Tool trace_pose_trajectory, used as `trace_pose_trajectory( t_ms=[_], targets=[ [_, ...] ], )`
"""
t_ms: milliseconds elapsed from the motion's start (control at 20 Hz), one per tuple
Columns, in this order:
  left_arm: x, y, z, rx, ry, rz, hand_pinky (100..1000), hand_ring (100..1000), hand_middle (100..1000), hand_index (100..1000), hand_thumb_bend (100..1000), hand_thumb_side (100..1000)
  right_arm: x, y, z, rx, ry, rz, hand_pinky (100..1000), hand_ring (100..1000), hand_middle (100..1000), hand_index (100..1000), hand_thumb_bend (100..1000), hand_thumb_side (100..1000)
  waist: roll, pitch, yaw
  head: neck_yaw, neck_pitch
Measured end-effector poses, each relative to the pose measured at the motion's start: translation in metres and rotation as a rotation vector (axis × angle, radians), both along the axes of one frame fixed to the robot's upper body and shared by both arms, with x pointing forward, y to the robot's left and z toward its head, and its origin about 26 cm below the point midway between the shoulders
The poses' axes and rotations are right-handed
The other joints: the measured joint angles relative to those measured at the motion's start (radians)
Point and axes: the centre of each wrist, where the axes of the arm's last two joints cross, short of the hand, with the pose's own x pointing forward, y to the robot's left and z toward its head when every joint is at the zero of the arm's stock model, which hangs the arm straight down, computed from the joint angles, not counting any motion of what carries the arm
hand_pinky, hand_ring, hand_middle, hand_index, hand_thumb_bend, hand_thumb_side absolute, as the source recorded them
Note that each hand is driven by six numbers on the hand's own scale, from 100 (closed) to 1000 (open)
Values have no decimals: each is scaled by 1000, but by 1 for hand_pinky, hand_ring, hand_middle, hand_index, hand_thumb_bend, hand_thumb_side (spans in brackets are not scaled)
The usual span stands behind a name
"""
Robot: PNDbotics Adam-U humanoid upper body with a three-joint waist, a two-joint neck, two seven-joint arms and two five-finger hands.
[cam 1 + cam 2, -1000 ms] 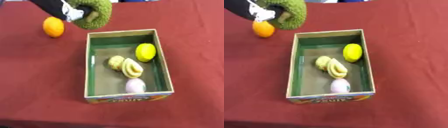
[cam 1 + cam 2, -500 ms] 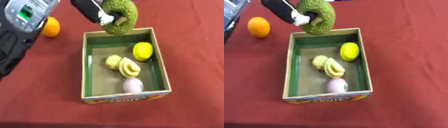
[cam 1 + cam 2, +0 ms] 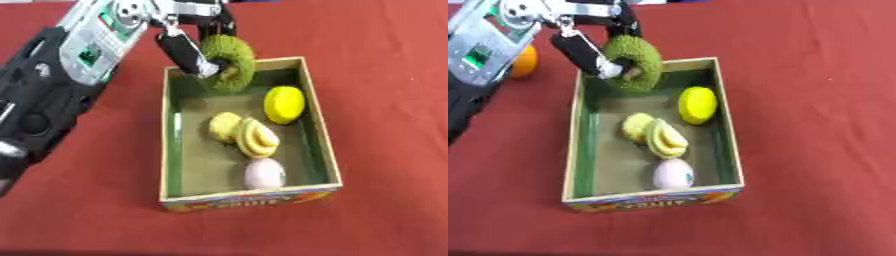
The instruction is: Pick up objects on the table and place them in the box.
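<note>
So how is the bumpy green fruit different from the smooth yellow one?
The green fruit is rough-skinned and larger; the yellow fruit is smooth and smaller. The green one hangs over the far end of the box, held in the left hand; the yellow one lies on the box floor by the right wall. Both are roundish.

A: Fruit count?
B: 1 lemon (image 3: 283, 104), 1 banana bunch (image 3: 246, 135), 1 small yellowish lumpy fruit, 1 pale egg-shaped thing (image 3: 263, 173), 1 green bumpy fruit (image 3: 231, 64), 1 orange (image 3: 524, 61).
A: Boxes?
B: 1 box (image 3: 321, 145).
</note>
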Motion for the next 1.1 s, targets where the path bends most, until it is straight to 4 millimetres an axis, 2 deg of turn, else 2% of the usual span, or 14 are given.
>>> trace_pose_trajectory(
  t_ms=[50,150,250,350,500,650,900,1100],
  targets=[
    [1,1,-1,15,-4,-3,821,772,751,867,344,206,0,0,0,0,0,0,769,748,749,895,100,527,0,0,0,0,-1],
    [1,1,-2,44,-11,-12,845,804,786,895,399,315,0,0,0,1,1,2,769,750,750,895,100,528,-1,0,0,0,-1],
    [2,1,-2,75,-20,-20,850,811,794,905,408,396,0,0,0,2,1,3,769,750,750,895,100,528,-3,0,3,-3,-1],
    [2,2,-2,96,-29,-27,851,814,797,906,397,433,0,0,0,3,1,3,770,751,751,894,100,530,-4,0,12,-6,0],
    [0,5,3,101,-52,-36,839,801,784,890,337,411,0,0,1,7,-4,-1,770,753,752,894,100,531,-3,0,27,-12,9],
    [-12,15,21,63,-121,-43,830,786,764,861,298,311,-1,-3,2,21,-19,-16,770,752,752,894,100,533,-1,1,45,-16,25],
    [-40,57,61,-37,-264,35,835,794,768,865,355,264,-2,-6,0,47,-23,-41,769,752,751,894,100,532,0,5,66,-31,37],
    [-43,87,73,-49,-296,152,838,796,768,866,379,230,-2,-6,1,46,-27,-45,770,752,752,894,100,529,-9,6,64,-32,37]
  ],
)
